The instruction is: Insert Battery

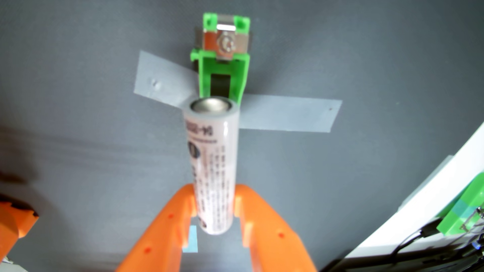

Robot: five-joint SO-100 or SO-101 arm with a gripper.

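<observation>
In the wrist view my orange gripper (214, 194) is shut on a white cylindrical battery (212, 146) with small dark print. It grips the battery's near part, and the metal end cap points away toward a green battery holder (239, 75). The holder is taped to the grey surface and has a shiny metal contact plate (225, 43) at its far end, with an open dark slot between its green walls. The battery's far end hangs just short of the holder's near opening, roughly in line with the slot, and hides the holder's nearest part.
Two strips of grey tape (288, 112) cross under the holder. At the right edge sits a white board (432, 209) with a green part (466, 209) and black cables. Another orange part (15, 217) shows at the left edge.
</observation>
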